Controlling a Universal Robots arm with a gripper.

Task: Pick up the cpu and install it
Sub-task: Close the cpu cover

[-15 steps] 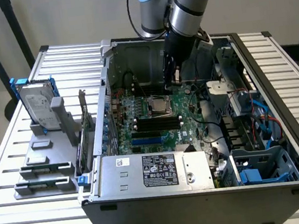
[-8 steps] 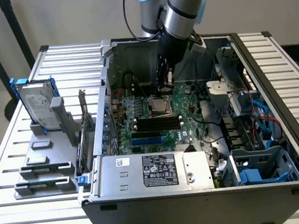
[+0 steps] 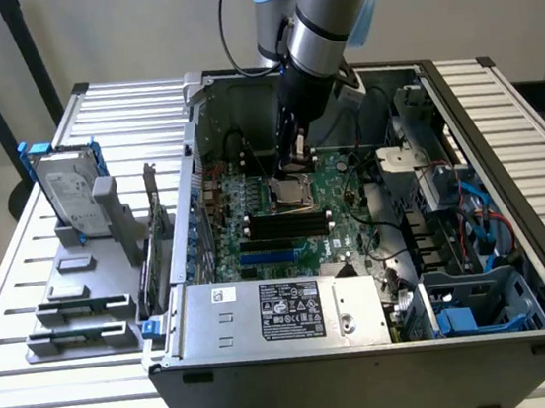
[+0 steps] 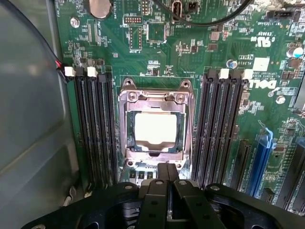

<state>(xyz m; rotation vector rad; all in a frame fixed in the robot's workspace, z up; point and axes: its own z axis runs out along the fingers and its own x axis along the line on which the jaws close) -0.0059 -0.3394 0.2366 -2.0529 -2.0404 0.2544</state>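
Note:
The cpu point(image 4: 155, 129), a small pale shiny square, lies flat inside the metal frame of the socket point(image 4: 156, 98) on the green motherboard point(image 4: 157, 52). My gripper point(image 4: 167, 168) hangs just over the socket's edge, fingers shut together with nothing visible between them, apart from the chip. In the exterior view the gripper point(image 3: 290, 162) reaches down into the open computer case, right above the socket point(image 3: 291, 195).
Black memory slots point(image 4: 95, 129) point(image 4: 221, 129) flank the socket. A silver power supply point(image 3: 286, 312) fills the case's near side and a drive cage with blue cables point(image 3: 472, 209) sits at the exterior view's right. A hard drive in a blue bracket point(image 3: 70, 194) stands on the grey rack outside.

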